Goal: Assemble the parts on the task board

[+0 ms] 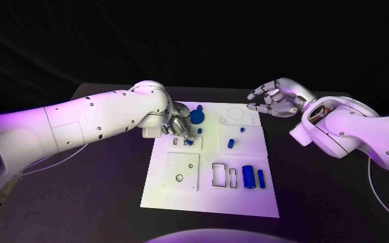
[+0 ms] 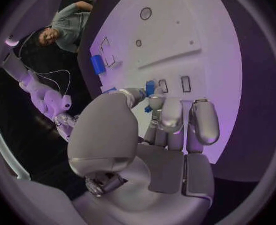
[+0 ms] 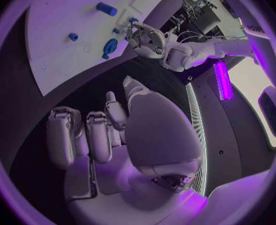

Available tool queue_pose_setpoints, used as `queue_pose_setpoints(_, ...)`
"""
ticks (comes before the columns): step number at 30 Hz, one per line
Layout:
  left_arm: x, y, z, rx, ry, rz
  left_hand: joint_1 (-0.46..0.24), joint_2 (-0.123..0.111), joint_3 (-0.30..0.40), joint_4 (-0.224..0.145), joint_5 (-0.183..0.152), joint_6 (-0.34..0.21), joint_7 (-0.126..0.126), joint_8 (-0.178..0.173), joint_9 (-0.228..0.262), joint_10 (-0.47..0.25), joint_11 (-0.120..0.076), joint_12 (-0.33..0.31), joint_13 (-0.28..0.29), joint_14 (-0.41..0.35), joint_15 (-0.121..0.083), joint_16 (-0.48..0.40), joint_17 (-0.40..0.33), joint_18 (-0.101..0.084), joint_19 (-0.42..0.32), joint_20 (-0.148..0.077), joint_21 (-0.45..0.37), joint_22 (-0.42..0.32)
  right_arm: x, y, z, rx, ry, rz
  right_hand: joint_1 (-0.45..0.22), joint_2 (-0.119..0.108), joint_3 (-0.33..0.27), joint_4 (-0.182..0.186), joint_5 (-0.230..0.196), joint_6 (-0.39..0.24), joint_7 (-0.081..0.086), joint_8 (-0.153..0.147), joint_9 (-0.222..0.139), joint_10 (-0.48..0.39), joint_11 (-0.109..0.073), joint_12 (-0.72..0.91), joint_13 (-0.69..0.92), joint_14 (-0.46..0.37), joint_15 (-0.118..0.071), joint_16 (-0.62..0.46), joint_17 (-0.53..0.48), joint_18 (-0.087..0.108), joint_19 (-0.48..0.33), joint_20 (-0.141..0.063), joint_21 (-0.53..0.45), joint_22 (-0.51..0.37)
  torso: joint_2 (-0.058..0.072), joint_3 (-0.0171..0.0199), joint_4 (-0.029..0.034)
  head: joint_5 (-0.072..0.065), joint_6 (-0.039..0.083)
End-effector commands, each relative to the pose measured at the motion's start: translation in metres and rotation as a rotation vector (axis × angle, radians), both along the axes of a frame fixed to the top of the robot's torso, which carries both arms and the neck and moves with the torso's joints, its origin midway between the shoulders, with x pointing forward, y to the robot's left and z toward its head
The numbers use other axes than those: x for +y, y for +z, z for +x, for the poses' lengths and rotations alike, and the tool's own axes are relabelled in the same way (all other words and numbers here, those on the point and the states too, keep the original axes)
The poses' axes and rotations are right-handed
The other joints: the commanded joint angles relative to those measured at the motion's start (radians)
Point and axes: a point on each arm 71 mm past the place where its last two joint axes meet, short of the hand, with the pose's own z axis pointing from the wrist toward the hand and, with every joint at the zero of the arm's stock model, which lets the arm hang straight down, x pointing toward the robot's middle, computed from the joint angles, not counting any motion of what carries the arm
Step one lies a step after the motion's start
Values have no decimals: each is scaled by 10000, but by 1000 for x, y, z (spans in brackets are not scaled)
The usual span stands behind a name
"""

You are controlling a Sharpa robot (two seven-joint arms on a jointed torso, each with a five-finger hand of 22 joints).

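Nearest on the board (image 1: 211,201): two blue cylinders (image 1: 248,176) lying beside empty slots (image 1: 218,175), well clear of both hands.

Farther in, over the board's left half: left hand (image 1: 180,127) low, apparently pinching a small blue part (image 2: 150,88) between thumb and a fingertip, just beside two small recesses (image 2: 186,84). Cannot tell whether the part already touches the board.

Likely troubles here:
- Held only at the very tip, so could twist or slip out under any downward push, then roll off among the loose pegs (image 1: 231,143) mid-board.
- Hides its own target from the head view; if lowered tilted or off-centre, could catch on a recess edge and jam rather than seat.
- If pressed hard while jammed, could shove the whole board across the surface (image 1: 105,192), with nothing bracing it.

Just beyond that hand: a large blue disc (image 1: 197,116), close to the fingers. Could be knocked by any lift or swing away.

Farthest: right hand (image 1: 274,99) above the board's far right corner, fingers loosely curled and apart, holding nothing and touching nothing. No help steadying the board from there.
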Motion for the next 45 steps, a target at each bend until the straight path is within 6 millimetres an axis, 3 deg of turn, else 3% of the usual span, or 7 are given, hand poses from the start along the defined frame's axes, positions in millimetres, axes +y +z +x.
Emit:
queue_pose_setpoints(1, 0, 1, -2, 262, 239, -519, -137, -91, 1804, -1671, 51, -61, 7, 78, 878, 79, -2, -36, 13, 4, -47, -30, 18, -72, 16, -43, 68, 33, 1, -1, 0, 35, 106, -72, 20, -7, -8, 52, 46, 83, -14, 58, -11, -43, -7, -25, -7, 726, -58, -54, 1188, 130, -54, -28, -18, 1487, 1, 7, 0, 17, 6)
queue_pose_setpoints(9, 11, 6, -6, 105, 1088, -1428, -509, -299, 2390, -1993, 325, 47, -27, 226, 1111, 209, -43, -9, 14, 6, -82, -39, 29, -89, 82, -68, 135, 152, -1, -1, 0, 9, 51, -77, 15, -5, -10, 57, 49, 84, -14, 60, -12, -51, -7, -35, -20, 725, -59, -57, 1180, 134, -63, -29, -31, 1477, 1, 17, 31, 36, -12)
queue_pose_setpoints(14, 22, 9, -9, -318, 1701, -1854, -916, -554, 2737, -2204, 1141, 250, -109, 355, 1296, 362, -119, 32, 42, 13, -145, -46, 43, -108, 148, -118, 197, 270, -3, -1, 1, -8, -1, -85, 9, -5, -13, 62, 51, 85, -14, 61, -13, -54, -7, -38, -24, 723, -60, -60, 1172, 135, -68, -30, -38, 1473, 1, 14, 30, 45, -46)
queue_pose_setpoints(17, 27, 8, -12, -548, 1902, -1933, -1050, -613, 2862, -2272, 1301, 302, -143, 413, 1373, 104, -152, -591, -765, 15, -174, -50, 48, -104, 146, -144, 200, 262, -4, -1, 1, -9, -21, -86, 9, -5, -13, 62, 51, 85, -14, 61, -13, -54, -7, -38, -24, 723, -60, -60, 1172, 135, -68, -30, -38, 1473, -8, 29, 60, 37, -66)
queue_pose_setpoints(24, 32, 4, -16, -975, 2191, -1941, -1284, -733, 3095, -2432, 1598, 404, -210, 516, 1503, 287, -217, -726, -960, 20, -231, -59, 56, -93, 126, -199, 188, 225, -6, -1, 1, -8, -73, -96, 9, -5, -13, 62, 51, 85, -14, 61, -13, -54, -7, -38, -24, 723, -60, -60, 1172, 135, -68, -30, -38, 1473, -34, 58, 104, 48, -115)
queue_pose_setpoints(34, 30, -5, -20, -1085, 1964, -1602, -1473, -763, 3187, -2523, 1825, 465, -251, 606, 1593, 420, -254, -686, -965, 25, -262, -63, 64, -93, 132, -232, 191, 227, -7, -2, 1, -6, -87, -101, -10, -7, -24, 75, 59, 85, -15, 65, -17, -61, -8, -47, -36, 719, -61, -66, 1159, 136, -70, -32, -43, 1470, -41, 88, 89, 94, -178)
queue_pose_setpoints(45, 25, -11, -22, -1487, 1476, -1020, -1580, -760, 3202, -2540, 1862, 486, -279, 679, 1652, 459, -275, -709, -1037, 29, -278, -65, 66, -96, 148, -247, 198, 247, -6, -2, 1, -6, -82, -97, -15, -6, -27, 78, 77, 86, -16, 68, -19, -64, -9, -51, -42, 719, -62, -67, 1159, 137, -73, -33, -49, 1467, -25, 78, 77, 123, -182)
